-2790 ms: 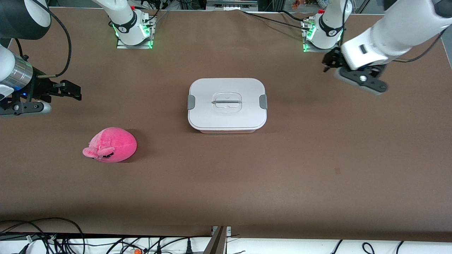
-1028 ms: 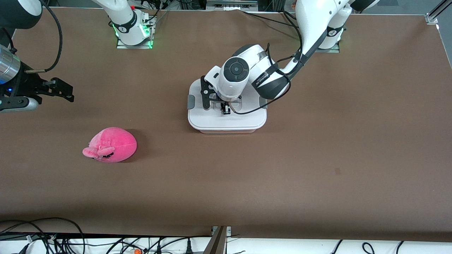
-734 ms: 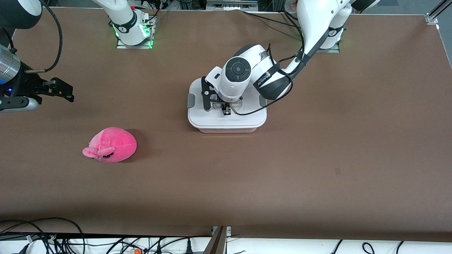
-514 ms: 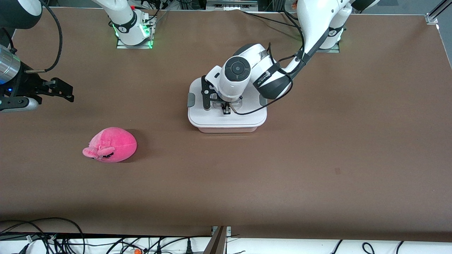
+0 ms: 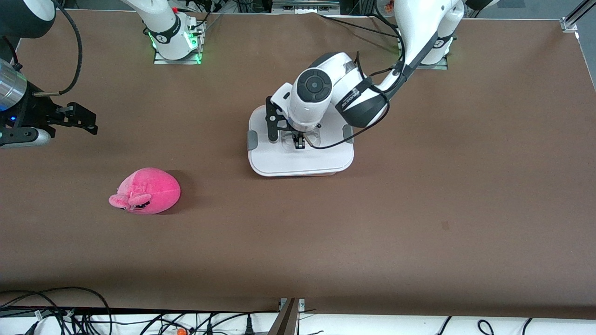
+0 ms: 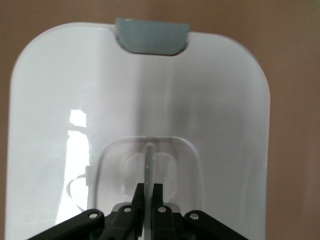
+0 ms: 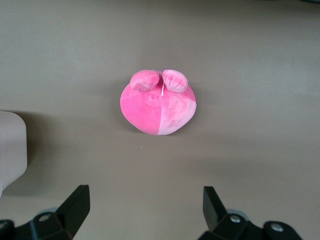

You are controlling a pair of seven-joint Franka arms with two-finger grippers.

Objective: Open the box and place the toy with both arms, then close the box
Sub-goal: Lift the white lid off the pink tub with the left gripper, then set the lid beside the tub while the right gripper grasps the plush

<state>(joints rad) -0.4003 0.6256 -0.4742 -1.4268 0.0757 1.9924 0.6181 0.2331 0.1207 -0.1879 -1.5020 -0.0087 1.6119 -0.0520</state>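
The box stands mid-table; its white lid (image 5: 300,160) has grey side clips (image 5: 252,139). My left gripper (image 5: 298,142) is over the lid's centre, shut on the thin recessed handle (image 6: 148,165), as the left wrist view (image 6: 148,188) shows. The lid sits slightly raised and askew, with a pink sliver of the base (image 5: 321,175) showing under its nearer edge. The hot-pink plush toy (image 5: 146,190) lies on the table toward the right arm's end, nearer the front camera than the box. My right gripper (image 5: 88,122) waits open and empty, with the toy (image 7: 159,105) in its view.
The arms' base plates (image 5: 177,56) stand along the table's edge farthest from the front camera. Cables (image 5: 70,316) and a metal bracket (image 5: 288,316) lie past the table's nearest edge. A corner of the box (image 7: 10,150) shows in the right wrist view.
The left arm came down from its end of the table onto the lid, gripped the handle and has now raised and slightly shifted the lid. The right arm has barely moved.
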